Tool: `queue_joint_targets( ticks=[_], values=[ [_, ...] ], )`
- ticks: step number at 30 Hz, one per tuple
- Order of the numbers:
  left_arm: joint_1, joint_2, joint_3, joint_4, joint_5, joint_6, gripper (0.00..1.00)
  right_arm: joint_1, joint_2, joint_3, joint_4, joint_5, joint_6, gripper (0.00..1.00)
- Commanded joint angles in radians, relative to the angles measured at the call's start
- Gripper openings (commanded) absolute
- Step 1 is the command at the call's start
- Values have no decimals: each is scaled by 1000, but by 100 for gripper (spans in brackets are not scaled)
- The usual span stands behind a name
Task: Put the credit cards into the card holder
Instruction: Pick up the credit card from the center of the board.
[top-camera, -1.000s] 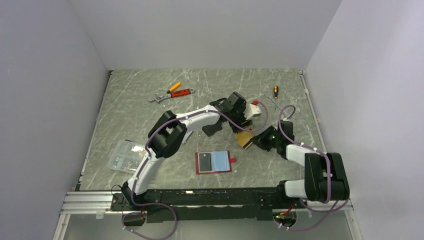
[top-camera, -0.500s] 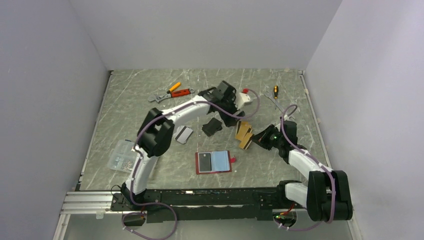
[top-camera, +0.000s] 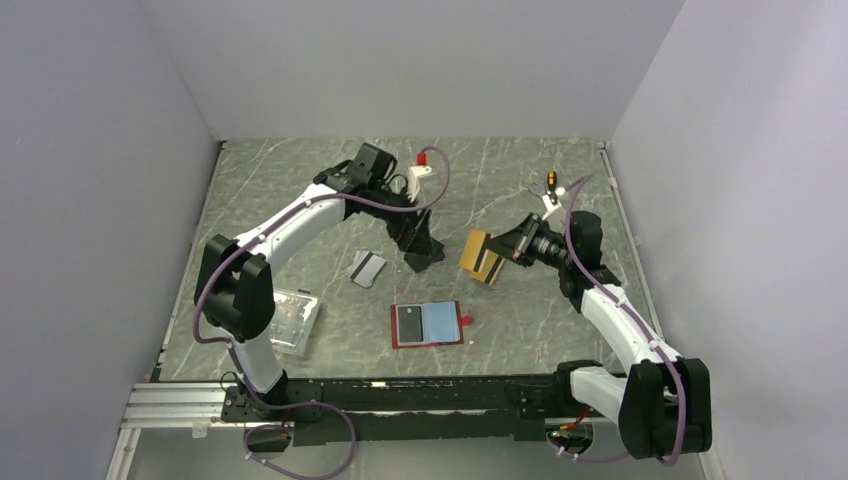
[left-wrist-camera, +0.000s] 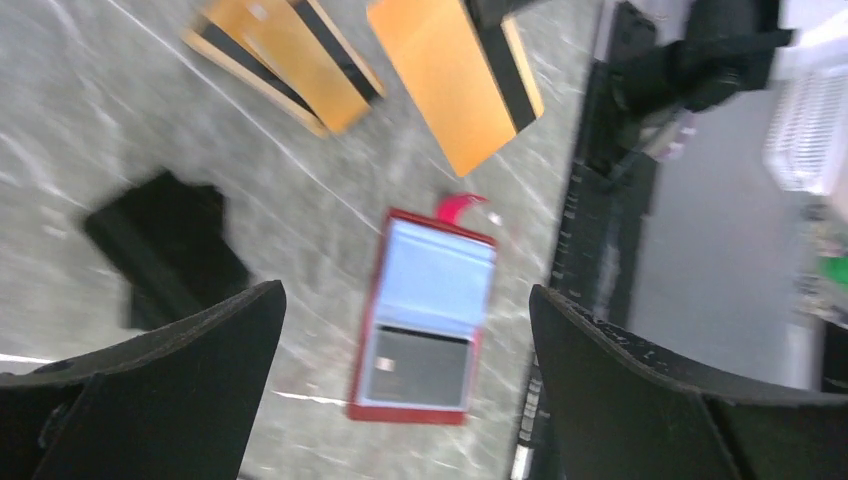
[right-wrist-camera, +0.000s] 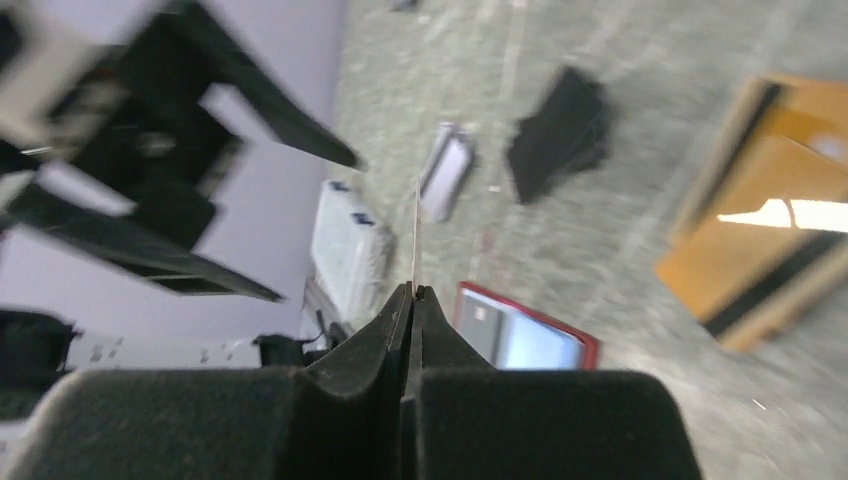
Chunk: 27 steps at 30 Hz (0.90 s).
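The right hand (right-wrist-camera: 412, 296) is pinching an orange card (left-wrist-camera: 450, 85) tight. The left hand (left-wrist-camera: 400, 298) is hanging wide open. The red holder (top-camera: 428, 323) is lying open on the surface (top-camera: 300, 230), near the card. The card needs lowering slowly, flat, edge first into a pocket.

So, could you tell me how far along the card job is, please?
The card holder lies open; a dark card is in it. The right pincer is shut on one orange card. Other orange cards and a silver-white card lie on the table; the left pincer is open, empty.
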Motion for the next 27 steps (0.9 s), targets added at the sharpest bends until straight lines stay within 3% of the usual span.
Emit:
queue_joint_targets(
  ticks=[1, 8, 12, 15, 20, 27],
  values=[
    [48, -96, -146, 118, 294, -173, 99, 106, -2, 138, 104, -88, -19, 0],
    [79, -188, -280, 380, 491, -446, 99, 262, 60, 218, 137, -34, -37, 0],
    [85, -237, -346, 535, 542, -574, 86, 298, 68, 239, 142, -27, -44, 0],
    [87, -245, -358, 537, 548, -568, 79, 317, 78, 246, 156, -27, -33, 0],
    [89, -254, -366, 504, 507, -521, 77, 329, 76, 247, 187, -26, -7, 0],
    [108, -271, -316, 380, 467, -416, 70, 328, 38, 300, 7, 12, -103, 0]
  ],
)
